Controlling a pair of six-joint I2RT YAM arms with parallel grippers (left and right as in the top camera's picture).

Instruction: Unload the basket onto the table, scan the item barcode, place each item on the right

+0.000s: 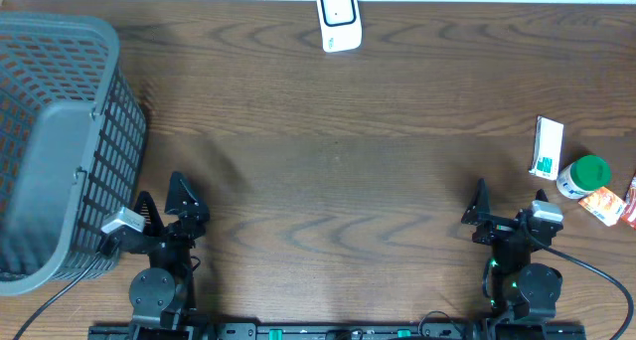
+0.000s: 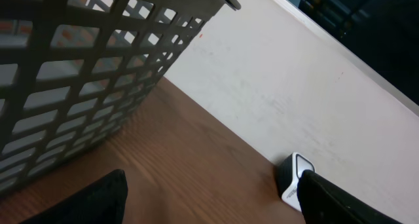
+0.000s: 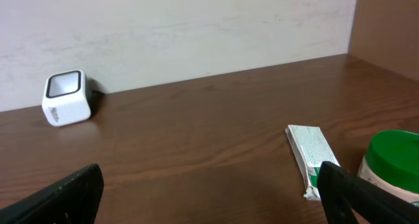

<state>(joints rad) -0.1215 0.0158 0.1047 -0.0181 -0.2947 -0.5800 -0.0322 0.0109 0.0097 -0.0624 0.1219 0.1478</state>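
**White box (image 1: 547, 147) and its neighbours lie untouched at the right edge, both grippers empty**

From the overhead camera I see that box lying flat near the right edge of the table (image 1: 328, 181). A green-lidded jar (image 1: 583, 175) stands just beside it on the side nearer the arms. An orange packet (image 1: 602, 206) lies close against the jar, and I cannot tell whether the two touch. A sliver of something red (image 1: 631, 203) shows at the frame edge next to the packet.

The scanner (image 1: 339, 18) is a small white block with a dark-framed window in its face. It stands at the far edge of the table, about midway across, against the pale wall. A grey mesh basket (image 1: 119, 151) takes up the left side of the table.

My left gripper (image 1: 164, 199) is at the near edge, just beside the basket's near corner, its fingers apart with nothing between them. Its wrist camera looks along the basket wall toward the scanner, which is partly hidden behind one dark finger.

My right gripper (image 1: 510, 203) is at the near edge on the right, its fingers spread wide and holding nothing, apart from all three items. Its wrist camera shows the scanner far off at the wall on the left. In that view the box lies lengthwise pointing away, and the jar stands upright beside it. One finger overlaps the near end of the box in that view. I cannot make out a barcode on anything from these angles
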